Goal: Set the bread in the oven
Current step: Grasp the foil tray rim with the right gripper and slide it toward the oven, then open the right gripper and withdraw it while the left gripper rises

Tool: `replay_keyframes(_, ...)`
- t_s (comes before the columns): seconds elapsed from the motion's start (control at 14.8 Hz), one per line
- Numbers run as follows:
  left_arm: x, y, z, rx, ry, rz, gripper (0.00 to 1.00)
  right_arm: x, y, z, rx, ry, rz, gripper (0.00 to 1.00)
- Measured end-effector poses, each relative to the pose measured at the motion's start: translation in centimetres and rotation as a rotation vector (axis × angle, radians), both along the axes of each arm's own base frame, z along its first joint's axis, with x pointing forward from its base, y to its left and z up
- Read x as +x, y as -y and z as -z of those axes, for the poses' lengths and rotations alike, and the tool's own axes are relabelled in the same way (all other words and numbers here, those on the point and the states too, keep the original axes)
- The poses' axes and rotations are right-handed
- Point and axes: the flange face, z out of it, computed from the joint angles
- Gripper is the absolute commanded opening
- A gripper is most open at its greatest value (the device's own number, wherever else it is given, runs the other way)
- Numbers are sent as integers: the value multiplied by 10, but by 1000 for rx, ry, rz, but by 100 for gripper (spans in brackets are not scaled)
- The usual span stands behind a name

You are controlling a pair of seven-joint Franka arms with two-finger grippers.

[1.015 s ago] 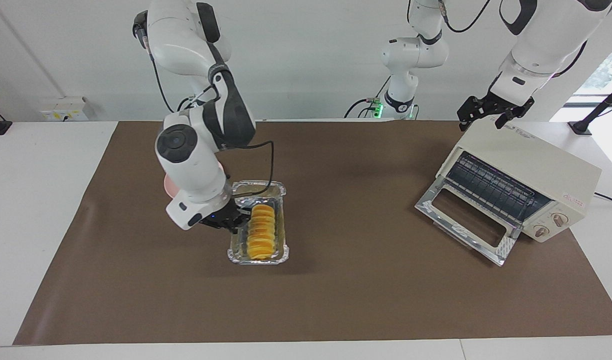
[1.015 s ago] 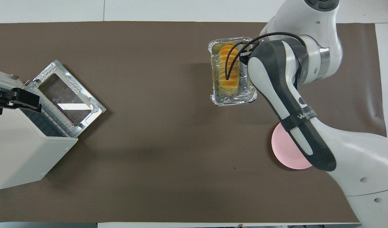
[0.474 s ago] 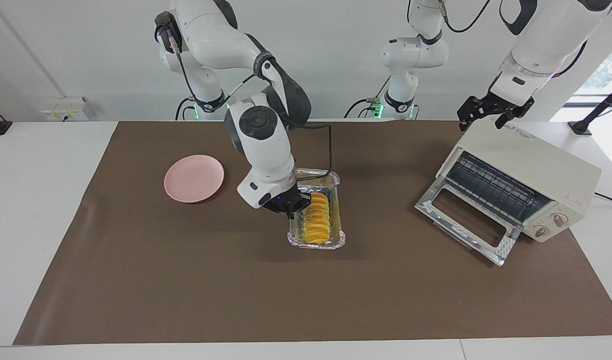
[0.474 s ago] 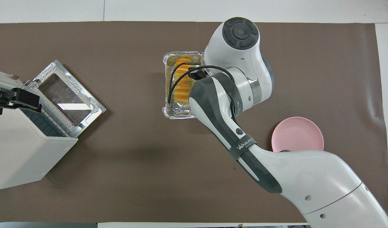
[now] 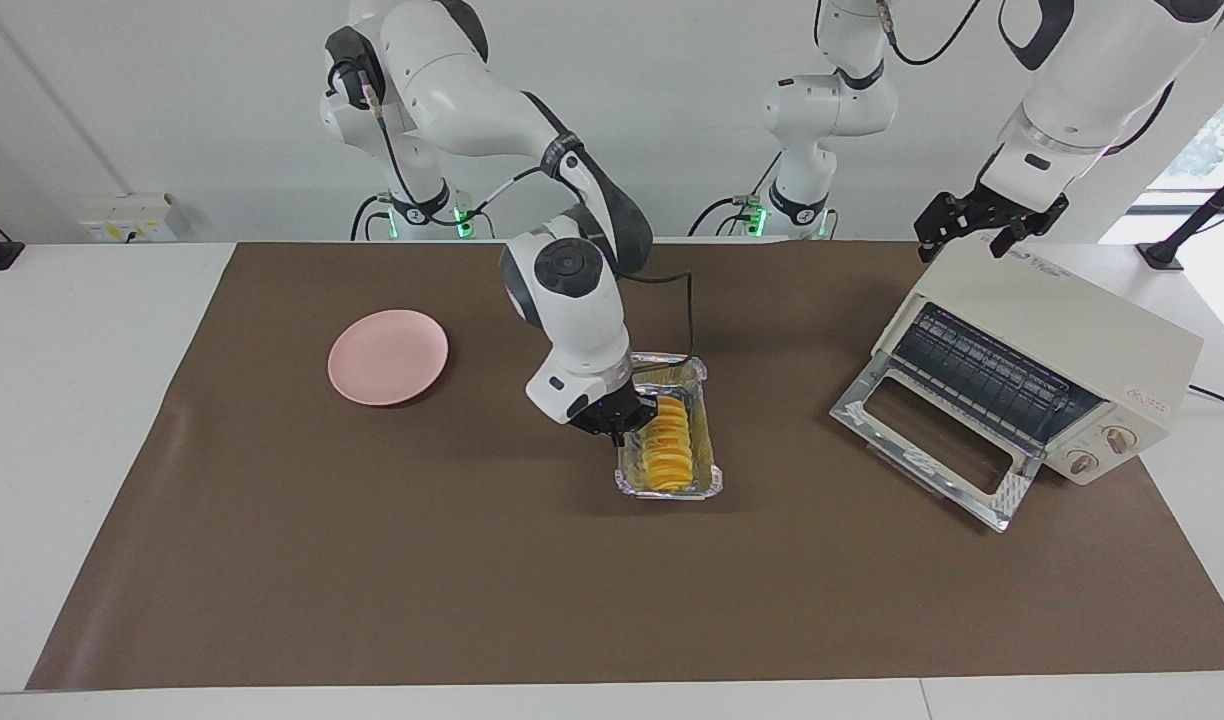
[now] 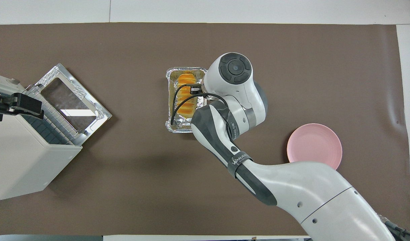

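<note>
Oven (image 5: 1047, 365) sits at the left arm's end of the worktop (image 5: 372, 560). Door is dropped flat, glass panel facing up, wire rack visible inside, two knobs on the front panel at one end.

Left hand (image 5: 972, 228) hangs high over the oven's open front. Fingers are spread, nothing between them. That arm is waiting.

Pink plate (image 5: 388, 356) lies well apart from the oven, toward the right arm's end, about as near to the robots as the oven. It carries nothing.

Foil tray (image 5: 707, 470) is between the plate and the oven, closer to the middle of the brown mat (image 5: 372, 500), a little farther from the robots than the plate. Long axis runs away from the robots.

Bread (image 5: 669, 450) lies in the foil tray along its length, ridged yellow-orange top showing. It is well apart from the oven, with bare mat between tray and door.

Right hand (image 5: 613, 419) is down at the tray's long rim on the plate side, fingers clenched on the foil rim. In the overhead view the right arm's wrist covers that side of the tray and part of the bread (image 6: 186, 88). Can't tell whether the tray is resting on the mat or lifted slightly.
</note>
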Motion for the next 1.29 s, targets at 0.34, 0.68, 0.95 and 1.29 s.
replay_keyframes(0.34,0,0,0,0,0,0,100,-17,2,23,10,32,0,0)
replay_keyframes(0.68,0,0,0,0,0,0,100,-20,-2,14,18,49,-6,100)
replay_keyframes(0.95,0,0,0,0,0,0,100,-20,-1,12,22,55,-5,100)
replay_keyframes(1.29,0,0,0,0,0,0,100,-2,30,-11,28,87,47,100)
